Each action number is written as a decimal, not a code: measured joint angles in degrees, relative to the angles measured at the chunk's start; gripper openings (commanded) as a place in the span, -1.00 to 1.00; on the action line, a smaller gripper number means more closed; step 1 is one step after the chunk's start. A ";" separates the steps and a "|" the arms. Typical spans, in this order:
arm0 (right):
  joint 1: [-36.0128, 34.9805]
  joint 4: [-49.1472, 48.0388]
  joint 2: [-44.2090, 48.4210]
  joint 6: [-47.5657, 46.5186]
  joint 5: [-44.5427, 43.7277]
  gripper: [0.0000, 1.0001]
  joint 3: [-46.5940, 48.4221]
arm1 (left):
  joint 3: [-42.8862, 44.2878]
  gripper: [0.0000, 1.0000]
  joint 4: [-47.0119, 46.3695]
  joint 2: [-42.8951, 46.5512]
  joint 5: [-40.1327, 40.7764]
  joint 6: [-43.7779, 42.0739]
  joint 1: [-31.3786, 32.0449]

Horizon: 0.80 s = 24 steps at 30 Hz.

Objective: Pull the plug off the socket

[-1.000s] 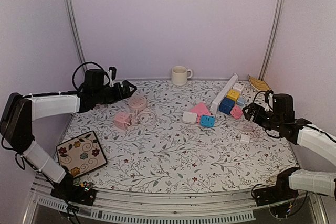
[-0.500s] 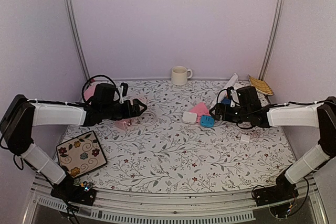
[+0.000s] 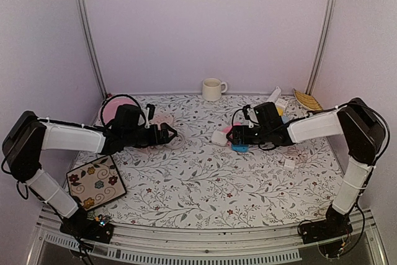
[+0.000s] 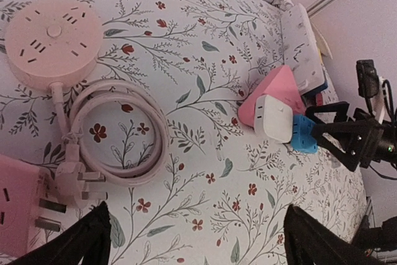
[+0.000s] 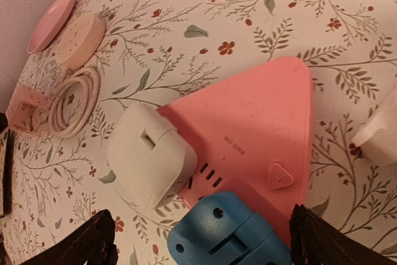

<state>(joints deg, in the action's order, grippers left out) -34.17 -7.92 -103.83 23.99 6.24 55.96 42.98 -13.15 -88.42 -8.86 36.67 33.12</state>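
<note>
With the right gripper point(image 3: 240, 134) poised near the white square plastic plug point(image 5: 152, 164) seated in the pink triangular plastic socket point(image 5: 248, 128) at mid-table, jaws spread wide, and the left gripper point(image 3: 166, 133) equally wide well apart, a pull may drag the unbraced socket along.

Overhead; wrist views sharing pink socket point(image 5: 248, 122)

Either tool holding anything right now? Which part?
Nothing held. The left tool is open near the coiled cable. The right tool is open by the pink triangular socket, with its white plug still in.
</note>
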 measured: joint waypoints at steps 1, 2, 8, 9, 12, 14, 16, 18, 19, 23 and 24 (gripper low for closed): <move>-1.31 -0.13 -0.07 0.07 -0.28 0.98 0.00 | -0.11 0.94 -0.04 0.00 0.15 0.02 0.00; -2.54 -0.24 -0.07 0.22 -0.35 0.98 0.00 | -0.22 0.94 -0.20 0.00 0.20 0.02 0.00; -12.55 -0.13 -0.07 2.03 -3.04 0.98 -0.04 | -0.98 0.94 -1.22 0.00 0.35 0.31 0.00; -13.75 0.02 -0.07 2.14 -3.96 0.98 -0.04 | -1.14 0.94 -1.29 0.00 0.35 0.44 0.00; -15.54 1.86 -0.07 2.12 -7.30 0.98 0.79 | -1.60 0.94 -1.57 0.00 0.33 0.68 0.02; -15.54 4.96 -0.15 1.99 -10.60 0.98 2.43 | -1.79 0.94 -1.64 0.00 0.33 0.87 0.02; -15.32 8.24 -0.66 1.60 -14.21 0.98 4.76 | -2.05 0.94 -1.97 0.00 0.35 0.96 0.02; -15.45 11.10 -1.46 1.03 -17.68 0.98 7.32 | -2.34 0.94 -2.19 0.00 0.35 1.07 0.02; -15.74 12.70 -2.01 0.59 -19.74 0.98 8.76 | -2.43 0.94 -2.21 0.00 0.35 1.09 0.04; -17.49 18.08 -4.76 -0.72 -26.25 0.98 14.82 | -2.45 0.94 -2.45 0.00 0.42 1.18 0.04; -18.25 19.45 -5.73 -0.94 -27.85 0.98 16.57 | -2.45 0.94 -2.49 0.00 0.46 1.29 0.04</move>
<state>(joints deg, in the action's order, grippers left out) -52.42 11.53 -109.56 23.05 -21.61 72.53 40.53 -15.64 -88.42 -8.40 37.95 33.17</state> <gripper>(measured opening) 0.989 0.970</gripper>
